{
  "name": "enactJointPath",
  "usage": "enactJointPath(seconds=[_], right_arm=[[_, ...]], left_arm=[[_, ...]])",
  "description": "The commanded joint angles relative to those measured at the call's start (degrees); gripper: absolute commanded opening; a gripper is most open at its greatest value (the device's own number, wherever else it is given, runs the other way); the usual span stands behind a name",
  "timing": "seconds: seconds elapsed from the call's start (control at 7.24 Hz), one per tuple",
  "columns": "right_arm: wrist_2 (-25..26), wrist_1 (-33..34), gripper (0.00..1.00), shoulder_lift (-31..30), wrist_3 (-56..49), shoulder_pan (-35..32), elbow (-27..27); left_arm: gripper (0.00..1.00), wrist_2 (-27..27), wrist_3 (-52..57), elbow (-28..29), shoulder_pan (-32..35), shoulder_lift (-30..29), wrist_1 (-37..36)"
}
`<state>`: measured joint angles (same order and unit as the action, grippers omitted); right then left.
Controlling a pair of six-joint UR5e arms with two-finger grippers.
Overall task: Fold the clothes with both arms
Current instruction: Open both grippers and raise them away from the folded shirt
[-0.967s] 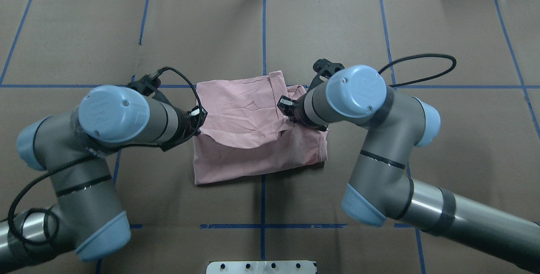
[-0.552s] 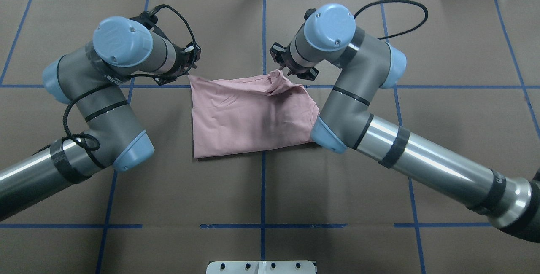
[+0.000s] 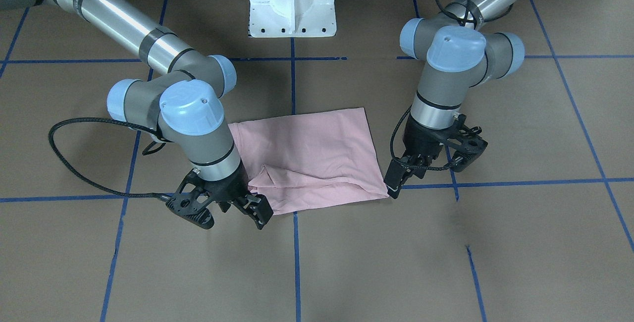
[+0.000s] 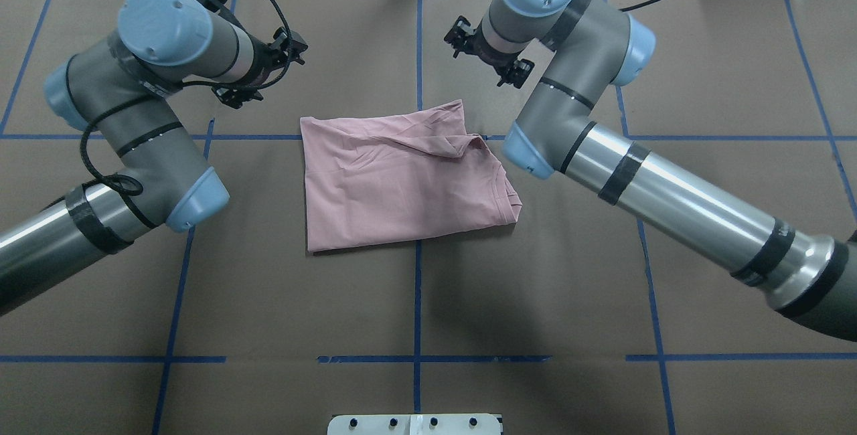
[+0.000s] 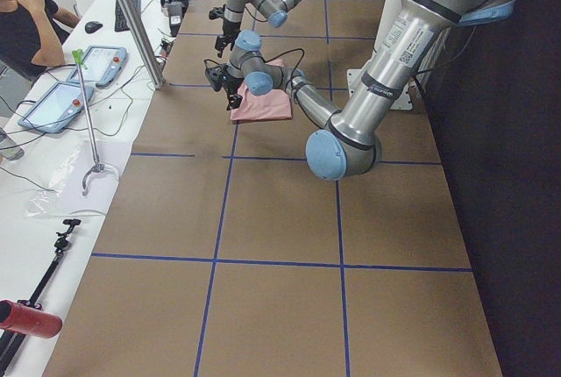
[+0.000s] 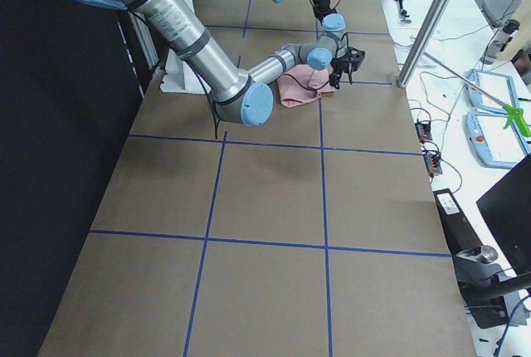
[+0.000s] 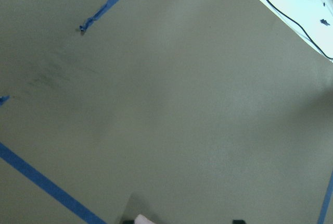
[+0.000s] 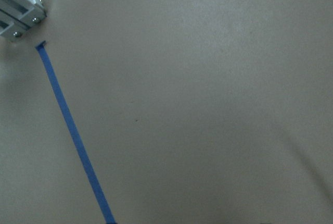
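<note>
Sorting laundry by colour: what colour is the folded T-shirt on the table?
The T-shirt is pale pink, no print showing; clearest in the overhead exterior view.

The table [image 4: 569,274] is covered in brown paper, marked into squares by blue tape lines [image 4: 416,301]. A folded pink T-shirt [image 4: 402,181] lies near its middle, over a crossing of lines. The white pedestal base [image 3: 292,0] stands at the robot's edge.

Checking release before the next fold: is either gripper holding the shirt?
No: overhead, the left gripper and right gripper are both open and clear of the shirt.
</note>
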<state>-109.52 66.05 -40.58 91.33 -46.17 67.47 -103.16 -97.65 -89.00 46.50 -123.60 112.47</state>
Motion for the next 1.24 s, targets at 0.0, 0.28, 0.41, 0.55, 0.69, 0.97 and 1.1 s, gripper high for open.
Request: enactJointPath(seconds=[0.0, 0.28, 0.41, 0.55, 0.69, 0.97, 1.1], right_arm=[[-7.5, 1.9, 1.0, -2.5, -6.5, -6.9, 1.7], [-14.4, 10.4, 1.0, -12.1, -26.3, -16.7, 11.3], [-16.7, 16.2, 1.0, -17.6, -40.1, -21.7, 16.2], [-18.9, 20.4, 1.0, -22.5, -52.8, -26.7, 19.2], [-21.8, 21.7, 1.0, -29.0, -63.7, -30.7, 20.8], [-23.7, 24.5, 1.0, -39.1, -87.3, -39.2, 20.7], [-25.5, 28.5, 1.0, -40.3, -92.4, -43.4, 21.6]], left_arm=[[1.0, -5.4, 9.2, -3.6, 5.2, 1.7, -0.6], [1.0, -11.8, 24.4, -7.7, 12.2, 7.2, -2.1], [1.0, -15.3, 35.8, -9.5, 17.4, 9.3, -5.9], [1.0, -17.6, 48.0, -9.7, 22.4, 10.2, -10.4], [1.0, -18.9, 59.2, -9.7, 27.1, 12.1, -14.7], [1.0, -18.9, 86.5, -8.7, 35.1, 16.8, -19.8], [1.0, -19.4, 95.3, -8.6, 37.7, 18.7, -22.1]])
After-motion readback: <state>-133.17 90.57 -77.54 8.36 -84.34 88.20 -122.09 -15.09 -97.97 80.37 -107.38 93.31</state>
